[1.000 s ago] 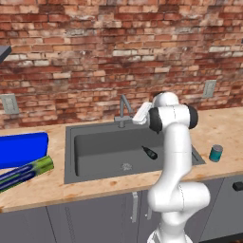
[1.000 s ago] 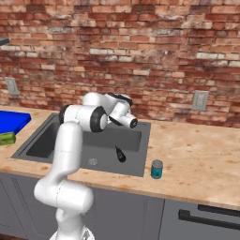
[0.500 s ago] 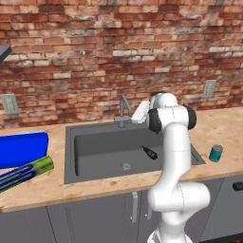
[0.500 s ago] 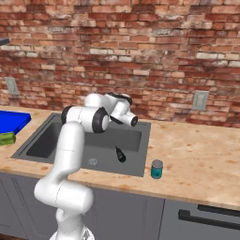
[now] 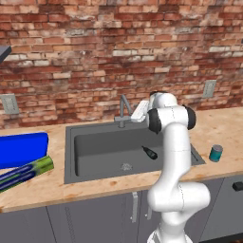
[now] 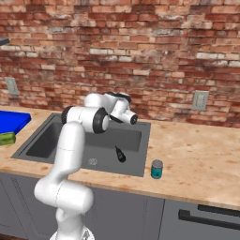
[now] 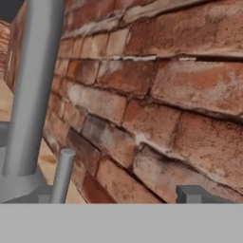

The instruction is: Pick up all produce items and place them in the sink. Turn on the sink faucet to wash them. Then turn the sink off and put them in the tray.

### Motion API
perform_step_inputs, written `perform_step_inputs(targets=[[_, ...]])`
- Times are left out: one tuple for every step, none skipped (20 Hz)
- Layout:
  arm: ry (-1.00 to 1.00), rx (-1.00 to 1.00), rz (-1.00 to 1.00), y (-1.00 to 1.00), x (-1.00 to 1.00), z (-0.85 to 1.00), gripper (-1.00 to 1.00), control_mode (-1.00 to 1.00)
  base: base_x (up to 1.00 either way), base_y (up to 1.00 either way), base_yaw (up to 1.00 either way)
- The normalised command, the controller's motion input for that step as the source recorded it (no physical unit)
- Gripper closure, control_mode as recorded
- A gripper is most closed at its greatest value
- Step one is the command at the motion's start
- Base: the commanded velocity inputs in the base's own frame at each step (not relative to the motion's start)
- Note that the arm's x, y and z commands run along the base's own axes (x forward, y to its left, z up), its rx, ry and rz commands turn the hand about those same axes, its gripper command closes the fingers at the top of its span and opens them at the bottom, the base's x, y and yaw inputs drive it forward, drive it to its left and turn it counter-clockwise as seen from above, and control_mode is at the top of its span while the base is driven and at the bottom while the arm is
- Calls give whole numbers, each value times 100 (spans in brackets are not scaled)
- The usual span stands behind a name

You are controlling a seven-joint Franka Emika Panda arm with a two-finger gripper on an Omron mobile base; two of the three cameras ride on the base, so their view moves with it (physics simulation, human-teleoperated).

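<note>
Near-black produce piece (image 5: 150, 152) lies in sink (image 5: 95, 142) | gripper (image 5: 139, 112) beside grey faucet (image 5: 124, 110), grip state unclear

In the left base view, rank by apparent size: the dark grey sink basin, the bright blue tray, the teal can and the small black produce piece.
1. Dark grey sink basin
2. Bright blue tray, partly cut off by the frame
3. Teal can
4. Small black produce piece, close to the can, so this order is unsure

We are seeing the produce item (image 5: 150, 152) lying in the sink (image 5: 95, 147) right of centre, the faucet (image 5: 124, 110) standing behind, the tray (image 5: 21, 149) at far left (box (image 5: 26, 171) before it), the can (image 5: 216, 153) at right.
</note>
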Motion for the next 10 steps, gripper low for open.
perform_step_inputs(targets=[[2, 0, 0, 28, 6, -8, 100, -100, 0, 0, 0], [1, 0, 0, 25, 2, -6, 100, -100, 0, 0, 0], [3, -4, 0, 18, 0, -3, 100, -100, 0, 0, 0], [0, -5, 0, 7, 0, -14, 100, -100, 0, 0, 0], [0, -5, 0, 10, 0, -5, 100, -100, 0, 0, 0], [0, -1, 0, 1, 0, -7, 100, -100, 0, 0, 0], [0, 0, 0, 0, 0, -3, 100, -100, 0, 0, 0], [0, 0, 0, 11, 0, -6, 100, -100, 0, 0, 0], [1, 0, 0, 11, 0, -3, 100, -100, 0, 0, 0], [0, 0, 0, 8, 0, 0, 100, -100, 0, 0, 0]])
